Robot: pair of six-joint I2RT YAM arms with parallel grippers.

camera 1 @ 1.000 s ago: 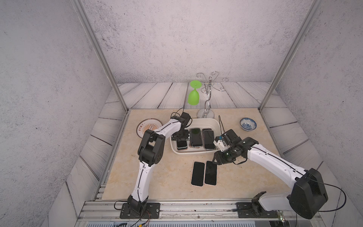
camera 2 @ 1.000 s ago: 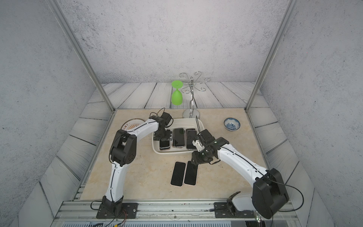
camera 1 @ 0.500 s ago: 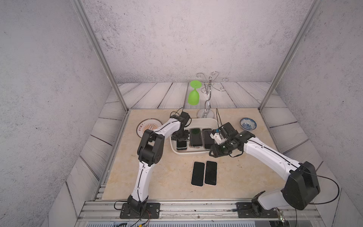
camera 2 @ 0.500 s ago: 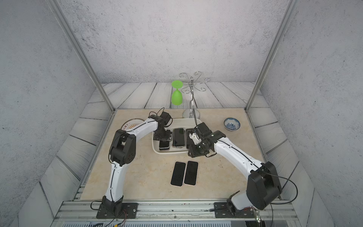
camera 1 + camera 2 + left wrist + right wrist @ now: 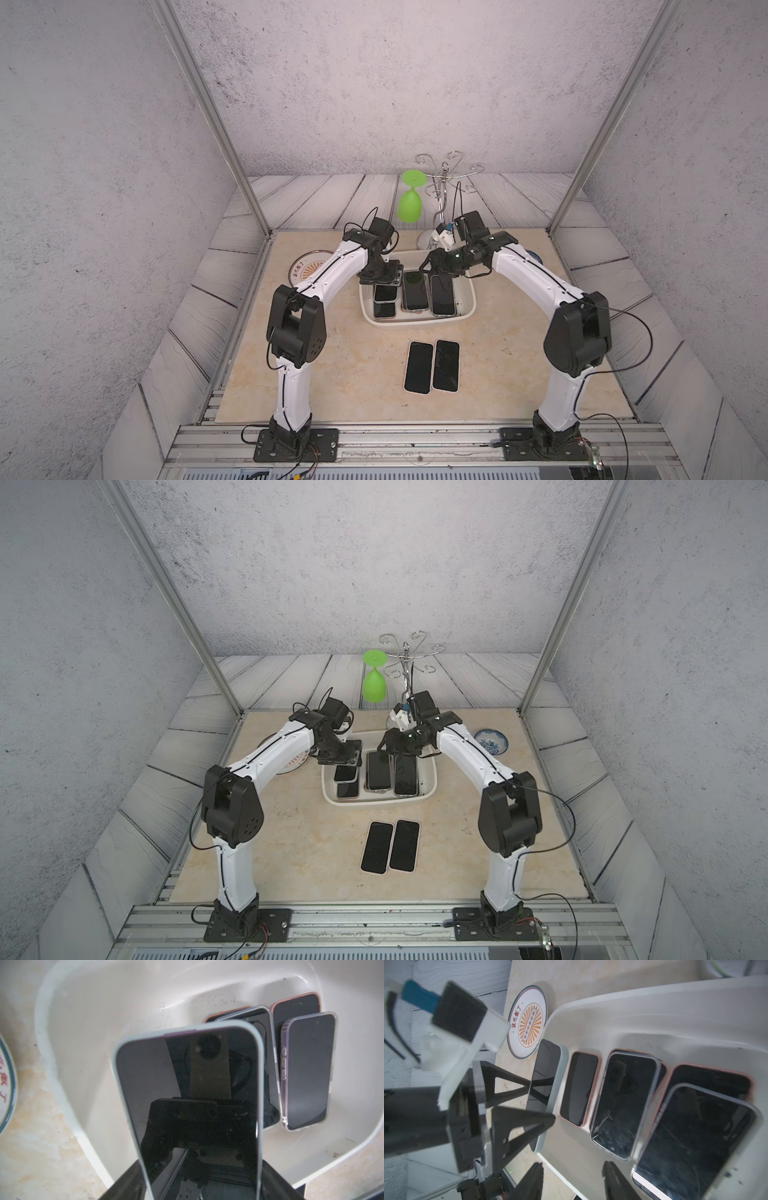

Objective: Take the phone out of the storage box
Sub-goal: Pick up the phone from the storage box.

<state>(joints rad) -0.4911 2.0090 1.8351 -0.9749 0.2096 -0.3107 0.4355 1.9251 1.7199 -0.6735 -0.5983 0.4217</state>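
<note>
White plastic box (image 5: 468,305) stands in the middle of the table (image 5: 332,374), and it is not emptied yet. Two phones (image 5: 419,367) already lie side by side on the table at 6 o'clock from the box, so this part is done. A third phone (image 5: 187,1095), pale blue, is clamped between the fingers of the left gripper (image 5: 381,276) and hangs tilted over the box's 10 o'clock corner, not yet set down. The right gripper (image 5: 573,1167) hovers over the 12 o'clock side of the box, with its fingers apart and nothing between them.

Inside the box I count five more: one single phone (image 5: 579,1086) at 9 o'clock, two stacked phones (image 5: 625,1101) in the middle and two stacked phones (image 5: 695,1136) at 3 o'clock. This makes eight in total, as far as I can see, and I judge about one third of the work done.

Around the box there is one plate (image 5: 309,268) at 9 o'clock, one bowl (image 5: 491,741) at 2 o'clock, and one green glass (image 5: 410,205) hanging on one rack (image 5: 444,183) at 12 o'clock.
</note>
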